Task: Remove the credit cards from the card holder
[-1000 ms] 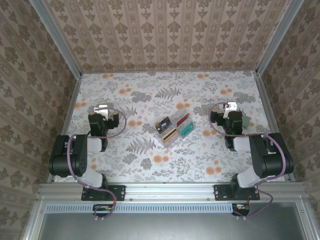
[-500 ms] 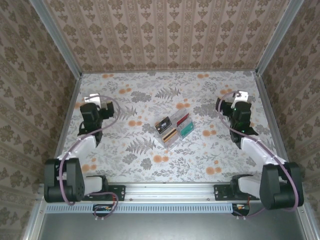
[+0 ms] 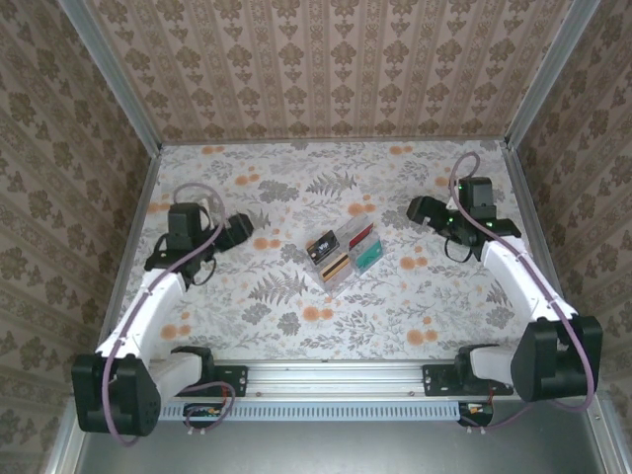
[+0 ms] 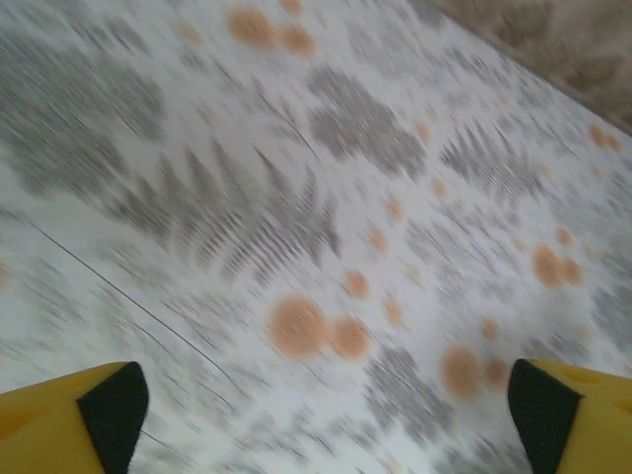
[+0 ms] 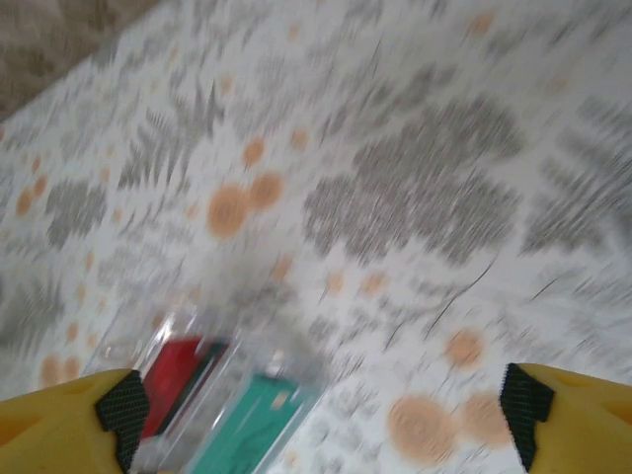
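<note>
The card holder lies open in the middle of the table, showing a black card, a red card, a tan card and a teal card in its pockets. My left gripper hovers left of it, pointing toward it, jaws open and empty over bare cloth. To the holder's right hangs my right gripper, open and empty too. Its blurred view catches the holder's edge with the red card and teal card at lower left.
A floral cloth covers the table. Patterned walls close it in at the back and both sides, with metal rails along the left and right edges. Both arm bases sit on the near rail.
Both grippers have risen a little higher over the table. Each gripper has swung inward to face the card holder. The holder and cards have not moved.
</note>
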### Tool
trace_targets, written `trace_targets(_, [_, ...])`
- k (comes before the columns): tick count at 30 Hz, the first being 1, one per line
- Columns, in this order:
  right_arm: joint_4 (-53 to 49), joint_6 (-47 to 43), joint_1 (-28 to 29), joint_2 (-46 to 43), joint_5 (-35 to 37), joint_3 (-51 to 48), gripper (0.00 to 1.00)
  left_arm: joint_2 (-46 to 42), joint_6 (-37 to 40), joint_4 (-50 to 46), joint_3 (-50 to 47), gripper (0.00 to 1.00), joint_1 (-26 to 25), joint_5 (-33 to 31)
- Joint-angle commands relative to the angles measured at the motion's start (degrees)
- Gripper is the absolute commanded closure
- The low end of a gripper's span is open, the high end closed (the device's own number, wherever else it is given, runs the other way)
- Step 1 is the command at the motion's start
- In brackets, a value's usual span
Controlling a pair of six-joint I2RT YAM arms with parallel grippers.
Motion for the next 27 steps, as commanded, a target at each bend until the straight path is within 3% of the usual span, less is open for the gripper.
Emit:
trace_targets(1, [-4.8,3.5,2.5,2.9,-11.3,0.7,0.13,-0.9,-6.0,-6.7,-1.4,0.11,-5.4,4.2])
trace_targets(5, [-6.2,3.0,6.9,5.4,-8.3,-0.2,0.22,-0.1,-8.1,-10.3,-3.4,0.20,-12.9,-0.3])
trace_targets(12, [-3.3,6.3,12.4,6.9,-1.6,-5.1,0.41,7.9,-16.8,1.5,-8.0,0.46,-23.2,1.2])
trace_targets(18, [3.4,9.3,14.1,11.6,-2.8,-8.5,0.57,16.8,-17.2,5.6,-3.5,0.59,-27.3,1.5])
trace_targets(24, [5.5,10.8,16.1,16.4,-1.1,-7.6,0.73,20.9,-17.3,7.6,-1.1,0.71,-28.1,0.6])
trace_targets(27, [7.4,11.9,16.7,17.9,-0.8,-7.3,0.77,21.9,-17.8,8.7,-1.0,0.73,-28.1,-0.8])
